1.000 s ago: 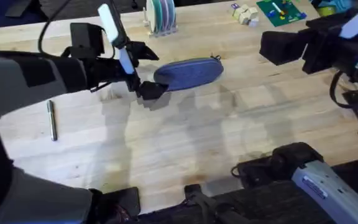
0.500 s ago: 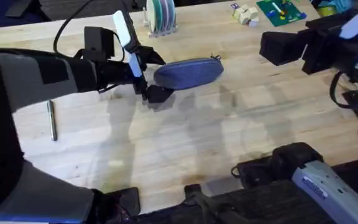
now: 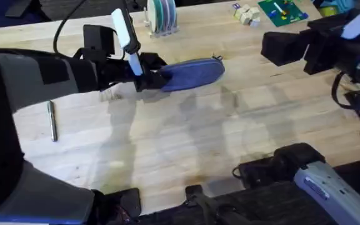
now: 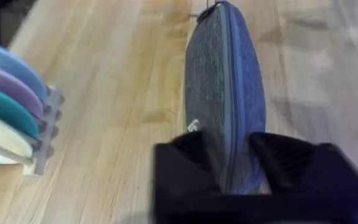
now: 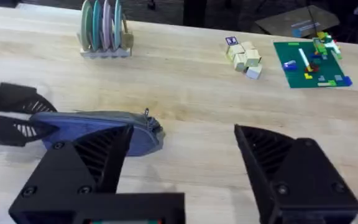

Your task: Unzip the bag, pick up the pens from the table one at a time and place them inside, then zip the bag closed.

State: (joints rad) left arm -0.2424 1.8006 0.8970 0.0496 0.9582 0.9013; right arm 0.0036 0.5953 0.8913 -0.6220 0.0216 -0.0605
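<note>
Bag (image 3: 191, 72) — left tool (image 3: 155, 79) straddling end; disc rack (image 3: 161, 17) behind.

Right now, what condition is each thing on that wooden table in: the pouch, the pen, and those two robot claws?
Blue-grey fabric pencil pouch: zipped shut, lying on the light wooden table.
Dark grey-silver pen: lying flat on the table, apart from the pouch, untouched.
Left gripper: jaws either side of one end of the pouch; cannot tell if clamped.
Right gripper: jaws open, holding nothing, raised off the table.

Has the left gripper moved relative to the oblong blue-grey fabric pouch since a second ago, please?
Yes. The left gripper has moved up onto the pouch's near end, which it now straddles.
</note>
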